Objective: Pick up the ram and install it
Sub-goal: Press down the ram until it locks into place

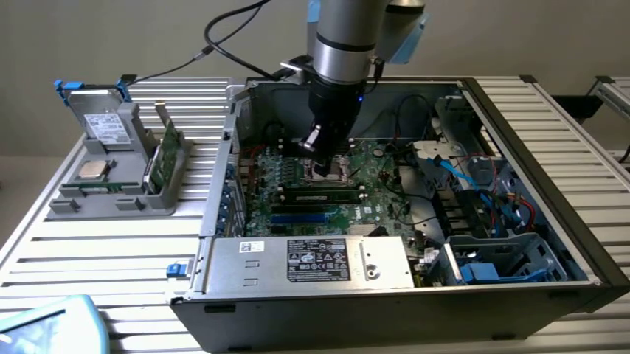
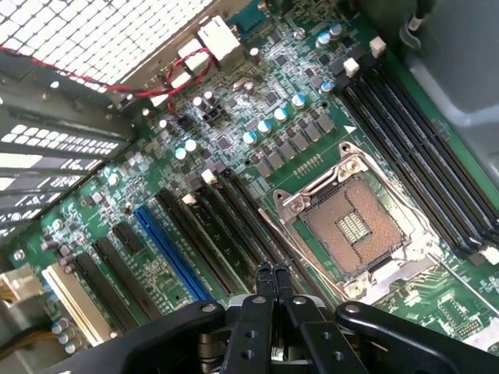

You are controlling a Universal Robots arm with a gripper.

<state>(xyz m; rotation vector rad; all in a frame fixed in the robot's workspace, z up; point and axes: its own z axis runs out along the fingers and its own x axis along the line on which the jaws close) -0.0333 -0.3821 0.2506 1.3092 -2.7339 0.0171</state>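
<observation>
1. From the exterior view, my grey and black arm reaches down into an open dark metal computer case that lies on its side on a white slatted surface.
2. My end effector hangs low over the green motherboard, just above the open silver processor socket.
3. A long, thin, dark green ram stick with black chips sits seated in a slot just in front of the socket, nearer the camera.
4. A second green circuit-board stick stands on edge in a grey plastic holder on the surface, at the exterior view's left, well apart from the case.
5. A square silver processor chip rests in that same holder.
6. A silver power supply box with a black label fills the case's near edge.
7. From the wrist view, my end effector is clenched, its two black fingertips pressed together with nothing between them.
8. They hover over long black memory slots, with the open silver processor socket just beside them.
9. A blue expansion slot lies near those black slots.
</observation>
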